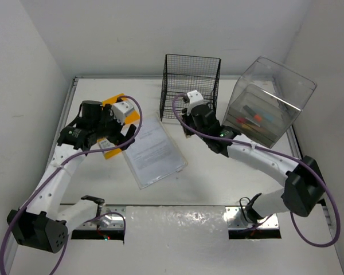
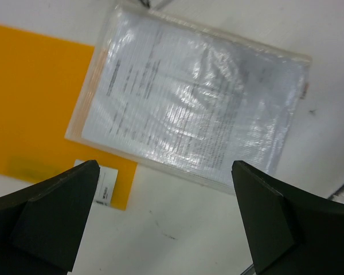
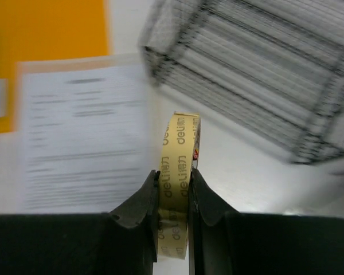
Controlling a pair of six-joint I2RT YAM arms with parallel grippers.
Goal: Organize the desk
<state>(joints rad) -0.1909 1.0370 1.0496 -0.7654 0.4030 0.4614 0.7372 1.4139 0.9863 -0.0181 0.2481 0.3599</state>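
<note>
Right hand [image 3: 173, 180] has its two fingers pinched tight on the flat sides of a yellowish tape roll [image 3: 180, 146], held on edge just in front of the black wire-mesh rack [image 3: 252, 69]. The roll is clear of the table [image 1: 212, 172]. Left hand [image 2: 165, 169] hangs with its jaws spread wide and nothing between them, above a printed sheet in a clear plastic sleeve [image 2: 189, 103] whose edge overlaps an orange folder [image 2: 34, 97].

The table is the broad white surface under everything, running from the arm bases at the near edge to the back wall. By my reading the tidying is only partly done. A clear drawer box [image 1: 266, 106] at the far right already has small coloured items inside, and the tape looks bound for the rack or that box. What is left: the sleeve and folder lie askew on the left-centre of the table, and the rack shows nothing inside from above.

As for writing, the tape's rim carries "deli" printed over and over, with a small red mark beside it. The sheet has lines of black print, too small and blurred to read. A white label [image 2: 106, 189] at the folder's corner has dark text I cannot make out
</note>
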